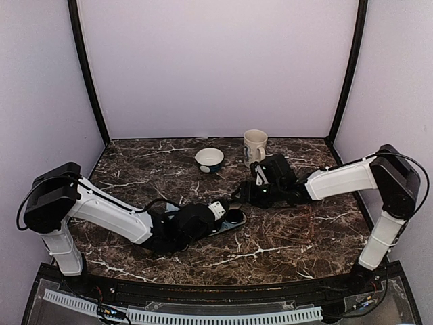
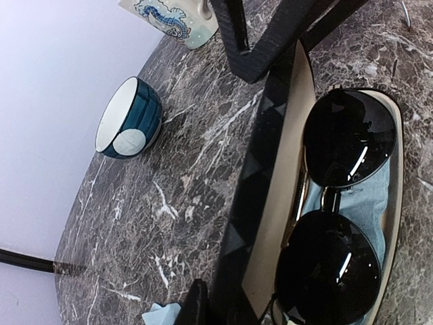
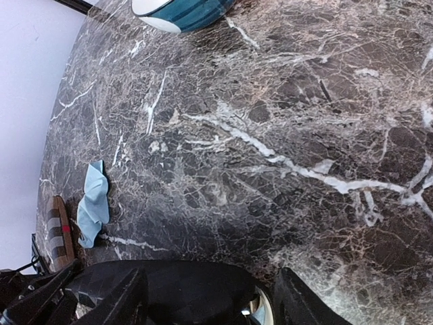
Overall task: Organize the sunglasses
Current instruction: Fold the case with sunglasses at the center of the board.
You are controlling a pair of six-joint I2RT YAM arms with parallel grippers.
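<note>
White shells recorded on left arm [image 1: 108, 211] and right arm [image 1: 338, 179]; black joint housings [image 1: 51, 198]; thin black cables [image 1: 414, 166] looped at shoulders.

Dark-lensed sunglasses [image 2: 331, 198] lie, apparently folded, inside open case [image 2: 287, 183].

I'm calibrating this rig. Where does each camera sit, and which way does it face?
Top external: above, behind the bases, looking down on the marble table; left arm and right arm show.
Left wrist: close above the sunglasses in their open black checkered case; its fingertips and the right gripper's fingers show.
Right wrist: low, facing across the table; both its fingers show.
All three share the teal bowl.
</note>
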